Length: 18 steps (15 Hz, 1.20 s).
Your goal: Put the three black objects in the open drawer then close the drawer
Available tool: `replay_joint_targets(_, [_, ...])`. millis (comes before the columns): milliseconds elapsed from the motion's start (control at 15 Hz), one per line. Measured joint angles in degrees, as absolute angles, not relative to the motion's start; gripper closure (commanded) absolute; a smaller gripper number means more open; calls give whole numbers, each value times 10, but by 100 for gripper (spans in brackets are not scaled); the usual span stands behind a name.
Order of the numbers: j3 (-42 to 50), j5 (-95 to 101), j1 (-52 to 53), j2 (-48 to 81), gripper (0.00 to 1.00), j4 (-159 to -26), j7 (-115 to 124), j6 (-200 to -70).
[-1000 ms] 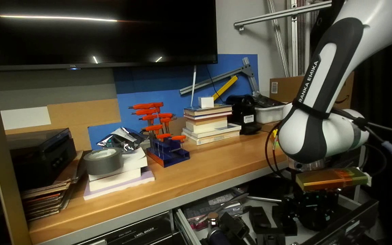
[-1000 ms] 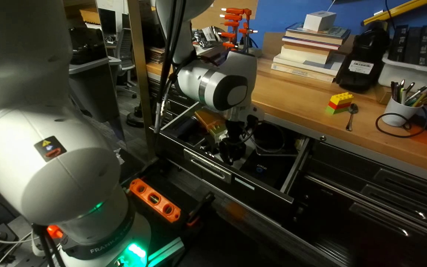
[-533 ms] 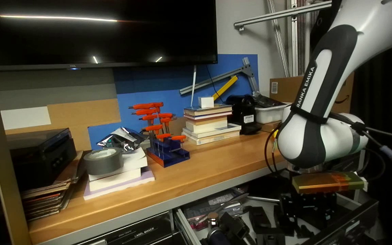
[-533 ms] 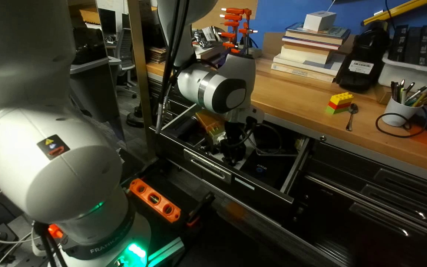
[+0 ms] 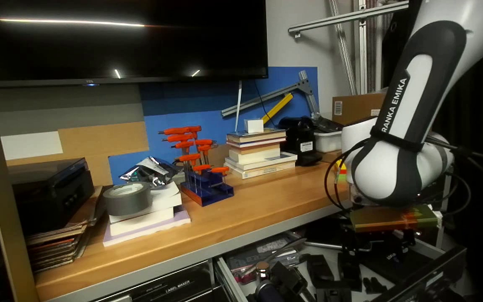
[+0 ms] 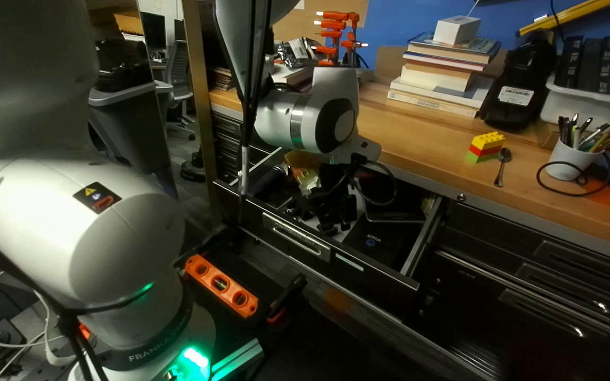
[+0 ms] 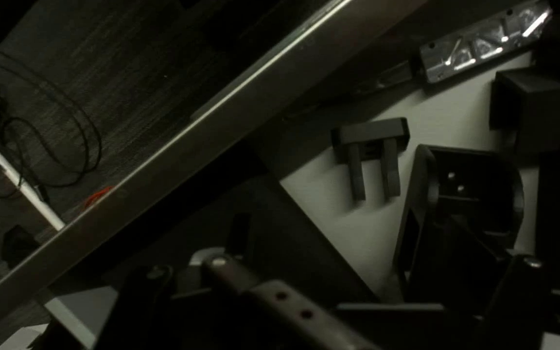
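The black pronged piece (image 7: 371, 134) lies in the drawer (image 6: 379, 280), apart from your pincer (image 5: 379, 244) — which hangs above, jaws spread. A dark screen (image 5: 120, 46) sits over the wooden desk (image 5: 275, 197).

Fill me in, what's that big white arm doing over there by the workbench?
It's a robot arm, and its gripper hangs low over an open drawer. The gripper looks open, with nothing visibly held in it. Several black pieces lie in the drawer, among them a two-pronged piece. The job is to put three black ones in and then close the drawer; I can't tell which three are meant. The closing is yet to come.
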<state>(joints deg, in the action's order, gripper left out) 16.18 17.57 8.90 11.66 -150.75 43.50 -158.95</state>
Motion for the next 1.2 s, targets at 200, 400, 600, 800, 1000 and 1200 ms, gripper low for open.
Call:
replay_joint_targets(200, [209, 263, 138, 94, 0, -1508, 567, -1576])
replay_joint_targets(400, [236, 318, 174, 67, 0, -1514, 697, -1529])
replay_joint_targets(600, [189, 353, 143, 40, 0, -1534, 817, -1482])
replay_joint_targets(800, [136, 354, 101, 19, 0, -1563, 899, -1458])
replay_joint_targets(1000, [91, 323, 73, 17, 0, -1579, 949, -1463])
replay_joint_targets(1200, [61, 274, 62, 35, 0, -1579, 982, -1496])
